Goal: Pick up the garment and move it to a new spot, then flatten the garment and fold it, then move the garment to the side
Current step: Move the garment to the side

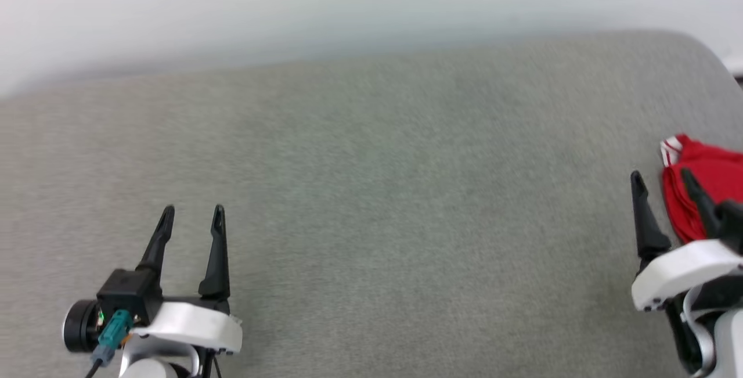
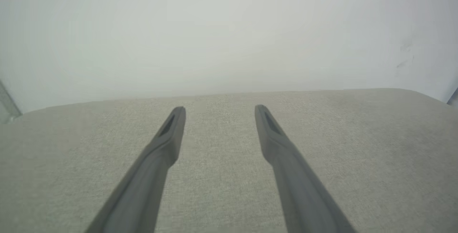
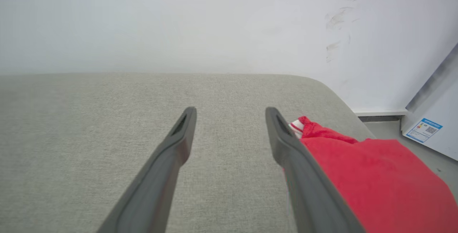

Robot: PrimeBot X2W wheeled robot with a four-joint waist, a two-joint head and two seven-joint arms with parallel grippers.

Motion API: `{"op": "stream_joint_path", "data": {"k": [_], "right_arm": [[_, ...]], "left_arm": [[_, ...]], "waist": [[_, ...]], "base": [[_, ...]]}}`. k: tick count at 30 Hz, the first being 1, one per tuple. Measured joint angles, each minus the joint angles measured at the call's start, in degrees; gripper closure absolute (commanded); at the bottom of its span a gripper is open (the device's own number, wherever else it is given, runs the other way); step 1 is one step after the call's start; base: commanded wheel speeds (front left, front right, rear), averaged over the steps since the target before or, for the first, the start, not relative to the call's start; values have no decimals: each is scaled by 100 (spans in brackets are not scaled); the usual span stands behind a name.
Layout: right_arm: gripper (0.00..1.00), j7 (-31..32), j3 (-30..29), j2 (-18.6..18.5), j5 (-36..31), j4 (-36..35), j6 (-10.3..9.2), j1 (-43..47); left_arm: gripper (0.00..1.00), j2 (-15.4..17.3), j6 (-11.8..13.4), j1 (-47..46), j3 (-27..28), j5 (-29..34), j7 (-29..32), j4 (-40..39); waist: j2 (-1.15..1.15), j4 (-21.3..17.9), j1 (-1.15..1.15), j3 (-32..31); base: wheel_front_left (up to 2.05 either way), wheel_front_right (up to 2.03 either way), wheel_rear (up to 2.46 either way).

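Note:
The garment (image 1: 705, 189) is a folded red shirt with a bit of red-and-white striped trim, lying at the right edge of the grey surface (image 1: 371, 192). In the right wrist view the garment (image 3: 372, 175) lies just right of my right finger. My right gripper (image 1: 663, 176) stands open beside the garment's left edge, nothing between its fingers; one finger crosses in front of the red cloth. My left gripper (image 1: 192, 211) stands open over bare grey fabric at the lower left. In its own wrist view the left gripper (image 2: 220, 108) holds nothing.
A pale wall (image 1: 348, 6) runs behind the grey surface. The surface's rounded far right corner (image 3: 322, 82) lies near the garment. Beyond it stand a bit of floor and a white appliance with a blue label (image 3: 424, 129).

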Motion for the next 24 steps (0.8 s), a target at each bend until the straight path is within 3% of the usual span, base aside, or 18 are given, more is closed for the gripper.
{"op": "stream_joint_path", "data": {"k": [11,24], "right_arm": [[0,-19,290,318,30,-1023,-1,1059],[0,240,433,477,85,-1605,-1,1629]], "left_arm": [[0,-2,18,594,-20,-12,-9,194],[0,-37,-7,656,62,-70,-10,392]], "waist": [[0,383,-1,-841],[0,372,0,-965]], "base": [[0,0,0],[0,0,0]]}}
